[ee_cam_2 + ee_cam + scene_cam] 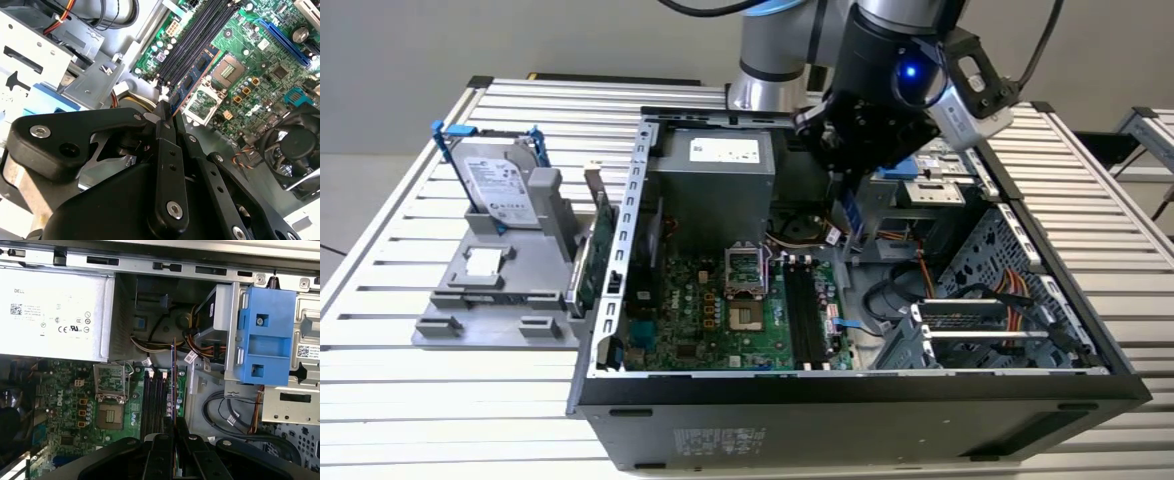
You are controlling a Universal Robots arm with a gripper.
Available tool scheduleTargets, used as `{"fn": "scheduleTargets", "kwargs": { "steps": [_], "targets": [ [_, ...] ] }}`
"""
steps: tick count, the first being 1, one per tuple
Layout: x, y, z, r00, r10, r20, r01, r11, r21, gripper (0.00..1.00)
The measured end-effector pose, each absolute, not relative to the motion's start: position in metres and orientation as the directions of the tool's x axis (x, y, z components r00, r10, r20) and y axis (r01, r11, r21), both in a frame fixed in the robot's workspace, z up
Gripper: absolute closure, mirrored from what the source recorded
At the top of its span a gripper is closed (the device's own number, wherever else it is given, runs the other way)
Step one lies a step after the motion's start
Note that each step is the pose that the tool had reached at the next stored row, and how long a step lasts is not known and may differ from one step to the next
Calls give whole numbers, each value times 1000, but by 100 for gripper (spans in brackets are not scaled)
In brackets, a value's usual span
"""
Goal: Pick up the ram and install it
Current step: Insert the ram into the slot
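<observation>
Ram [850,215] clamped upright in claw [843,178], lower edge clear above black memory slots [150,400], case walls [854,398] well apart

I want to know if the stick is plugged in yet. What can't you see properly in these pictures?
- First wrist view: the ram shows edge-on, so its faces and its height above the memory slots cannot be judged.
- Second wrist view: the gripper, shut on the ram, covers its held end.
- Exterior view: the ram's lower tip is too small to tell whether it touches anything.
</observation>
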State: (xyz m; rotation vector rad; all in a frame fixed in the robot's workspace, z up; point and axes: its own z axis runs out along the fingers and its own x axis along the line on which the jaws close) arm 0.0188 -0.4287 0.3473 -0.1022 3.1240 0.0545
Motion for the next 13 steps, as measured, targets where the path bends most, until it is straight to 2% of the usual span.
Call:
{"fn": "scheduleTargets", "kwargs": {
  "steps": [13],
  "targets": [
    [19,-429,338,-999,-51,-17,-51,998,35,100]
  ]
}}
